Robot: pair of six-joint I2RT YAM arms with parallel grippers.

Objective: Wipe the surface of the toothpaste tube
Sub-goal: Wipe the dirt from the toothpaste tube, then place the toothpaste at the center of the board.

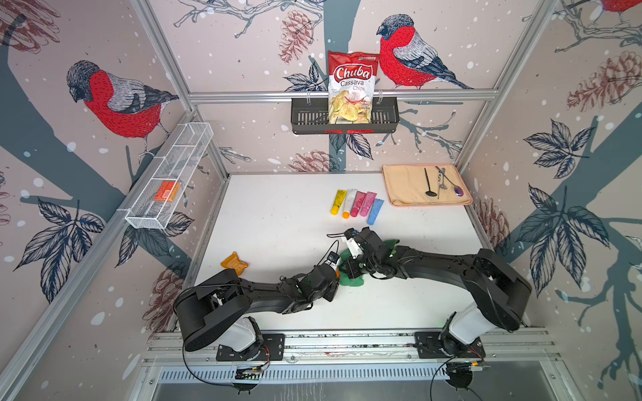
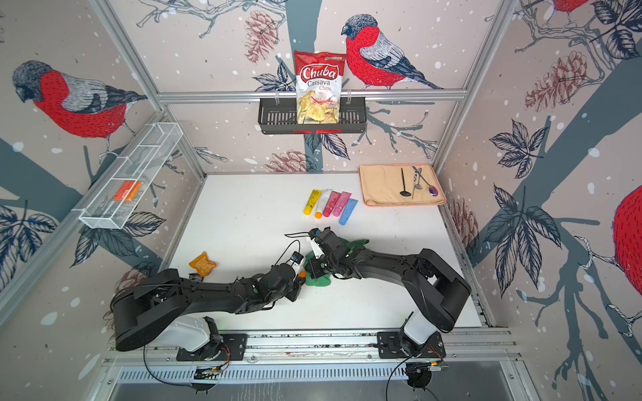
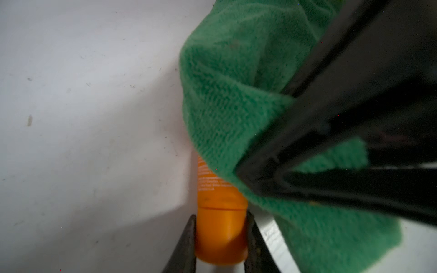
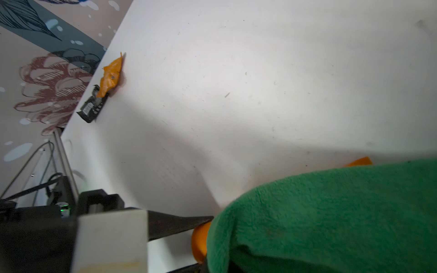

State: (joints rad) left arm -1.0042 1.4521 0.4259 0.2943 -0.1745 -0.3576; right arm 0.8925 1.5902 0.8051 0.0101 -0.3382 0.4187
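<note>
The orange toothpaste tube (image 3: 220, 231) lies low over the white table, and my left gripper (image 3: 221, 216) is shut on its cap end. A green cloth (image 3: 236, 94) is draped over the rest of the tube, so only the cap end, a little printed body and a corner of the far end show. My right gripper (image 1: 354, 268) is shut on the green cloth (image 4: 331, 212) and presses it on the tube; the cloth hides its jaws in the right wrist view. There the tube's cap (image 4: 199, 243) peeks out beside a left finger (image 4: 179, 224). In both top views the two grippers meet mid-table over the cloth (image 2: 319, 280).
A row of several coloured tubes (image 1: 357, 205) lies behind the grippers. A beige towel (image 1: 403, 187) with utensils sits at the back right. An orange wrapper (image 1: 235, 264) and a black packet (image 4: 92, 108) lie at the table's left edge. Baskets hang on the walls.
</note>
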